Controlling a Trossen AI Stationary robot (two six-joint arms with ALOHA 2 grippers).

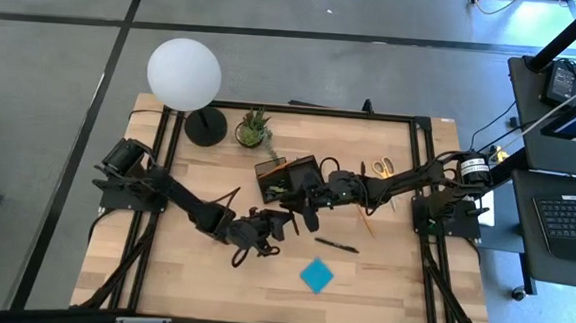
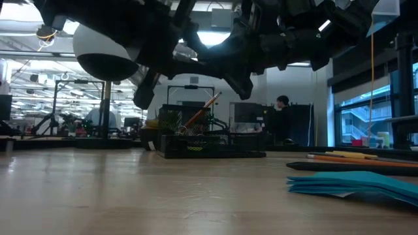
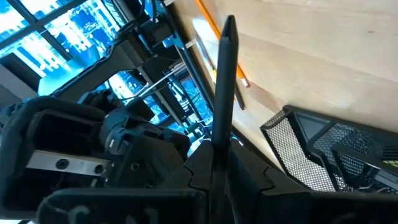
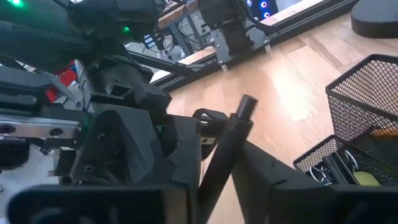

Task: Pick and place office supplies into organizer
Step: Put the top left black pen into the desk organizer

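Observation:
My left gripper (image 1: 264, 228) and my right gripper (image 1: 310, 211) hang close together above the table's middle, just near of the black mesh organizer (image 1: 279, 177). The left is shut on a black pen, and the right is still closing on one; whether it is the same pen, I cannot tell. The organizer holds an orange pencil leaning out of it (image 2: 204, 108). Another black pen (image 1: 335, 246) lies flat on the table. The blue sticky-note pad (image 1: 316, 274) lies nearer the near edge. Yellow-handled scissors (image 1: 378, 168) and an orange pencil (image 1: 367, 222) lie to the right. My left gripper (image 3: 214, 163) pinches a black pen's shaft (image 3: 219, 124) between its two fingers. The pen runs on forward past the fingertips, its free end (image 3: 229, 25) clear above the table. My right gripper (image 4: 208, 177) is closing on a black pen's shaft (image 4: 224, 143) between its two fingers. The pen sticks out forward, and its blunt end (image 4: 246, 102) is lifted clear of the wood.
A lamp with a white globe (image 1: 183, 72) and a round black base (image 1: 206, 128) stands at the far left, with a small potted plant (image 1: 253, 130) beside it. A black frame (image 1: 414, 149) edges the table. Bare wood lies along the near left.

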